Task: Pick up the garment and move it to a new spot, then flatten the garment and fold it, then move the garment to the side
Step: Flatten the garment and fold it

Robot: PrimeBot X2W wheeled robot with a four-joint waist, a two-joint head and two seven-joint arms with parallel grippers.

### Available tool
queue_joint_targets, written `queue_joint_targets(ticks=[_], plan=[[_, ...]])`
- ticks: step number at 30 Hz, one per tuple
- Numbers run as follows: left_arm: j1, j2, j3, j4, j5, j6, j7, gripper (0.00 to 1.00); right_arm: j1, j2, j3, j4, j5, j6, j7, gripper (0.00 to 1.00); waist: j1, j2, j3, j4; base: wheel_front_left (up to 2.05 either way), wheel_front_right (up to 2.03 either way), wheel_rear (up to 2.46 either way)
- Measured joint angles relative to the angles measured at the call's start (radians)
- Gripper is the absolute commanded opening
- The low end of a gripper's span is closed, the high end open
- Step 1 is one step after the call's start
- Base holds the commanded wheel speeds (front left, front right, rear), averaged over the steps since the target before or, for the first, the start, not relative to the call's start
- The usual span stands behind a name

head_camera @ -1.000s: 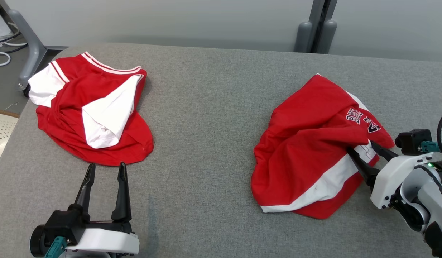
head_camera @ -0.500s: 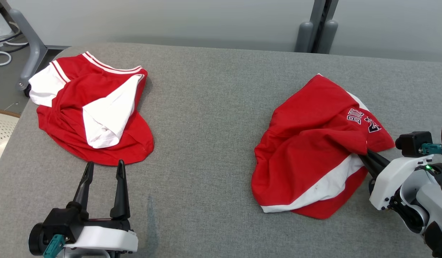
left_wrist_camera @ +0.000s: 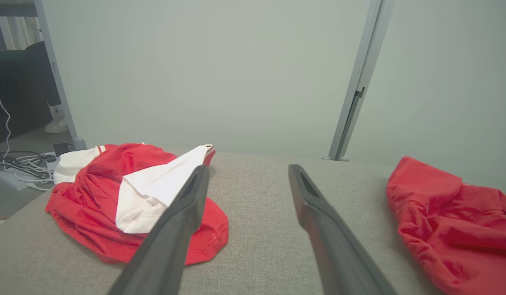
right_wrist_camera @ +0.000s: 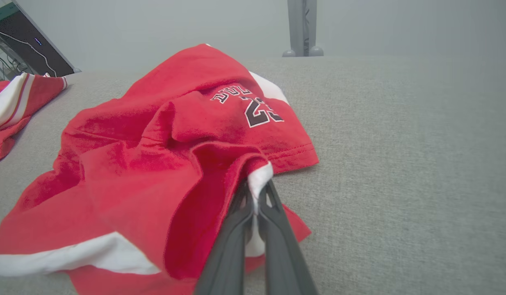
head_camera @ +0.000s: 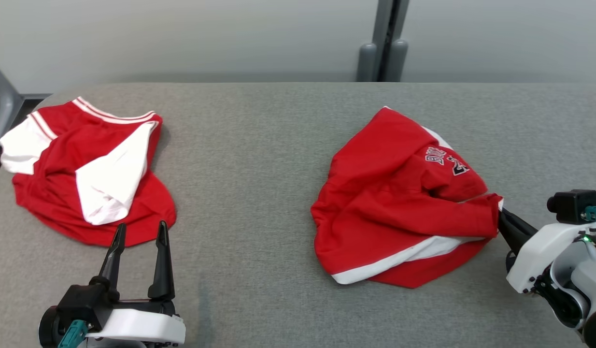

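- 2 red-and-white garments lie on the grey cloth-covered table [head_camera: 259,159], well apart: one at the robot's L, one at its R.
- Task item = lettered red garment [head_camera: 394,193], on R half of table. Crumpled heap, not flat.
- Black-and-white lettering [head_camera: 445,160] sits on the far-R fold. It is creased and only partly legible.
- White band [head_camera: 399,253] runs along the near edge, w/ a red layer showing beneath it.
- R gripper [head_camera: 500,216]: fingers pressed together, pinching the garment's R corner. R wrist view shows the fingers [right_wrist_camera: 236,229] clamped on a red fold w/ a small white edge.
- Cloth next to the tips is drawn up into a ridge. Rest of the heap lies slack on the table.
- L gripper [head_camera: 141,231]: fingers spread wide, nothing between them. Sits raised well above the table at near L.
- L tips only look just beside the near hem of the other garment; raised, not touching.
- Other garment [head_camera: 51,159]: far L of table, bunched. A white panel is folded over the red, w/ striped trim along the far edge.
- L wrist view: that garment is partly behind the L finger [left_wrist_camera: 171,229]. The lettered garment's edge shows at far R.
- Bkgd: pale wall, grey post [head_camera: 387,43] behind table's far edge.
- Cables [left_wrist_camera: 15,164] lie on the floor beyond the table's L end.
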Motion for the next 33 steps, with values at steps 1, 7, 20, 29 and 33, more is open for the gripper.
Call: queue_joint_targets(ticks=[1,7,20,29,33], plan=[[0.000,0.000,0.000,0.000,0.000,0.000,0.000,1.00,0.005,-0.008,0.000,-0.004,0.007,0.000,-0.001,0.00,0.0000,0.0000,-0.002,-0.010,0.00,0.00,0.00],[0.001,0.000,0.000,0.003,-0.002,0.000,0.000,1.00,0.042,-0.034,-0.002,-0.035,0.045,0.000,0.007,0.00,0.0000,0.0000,-0.010,-0.065,0.00,0.00,0.00],[-0.001,0.000,-0.005,0.014,-0.007,0.000,0.000,1.00,0.150,-0.074,-0.039,-0.052,0.130,0.000,0.019,0.00,0.0000,0.0000,-0.015,-0.141,0.00,0.00,0.00],[-0.005,0.000,-0.011,0.020,-0.007,-0.003,0.000,1.00,0.164,-0.041,-0.090,0.063,0.123,0.000,0.000,0.67,0.0000,0.0000,-0.017,-0.163,0.00,0.00,0.00],[-0.006,0.000,-0.012,0.021,-0.007,-0.004,0.000,1.00,0.164,-0.012,-0.114,0.073,0.117,0.000,-0.004,1.00,0.0000,0.0000,-0.017,-0.162,0.00,0.00,0.00]])
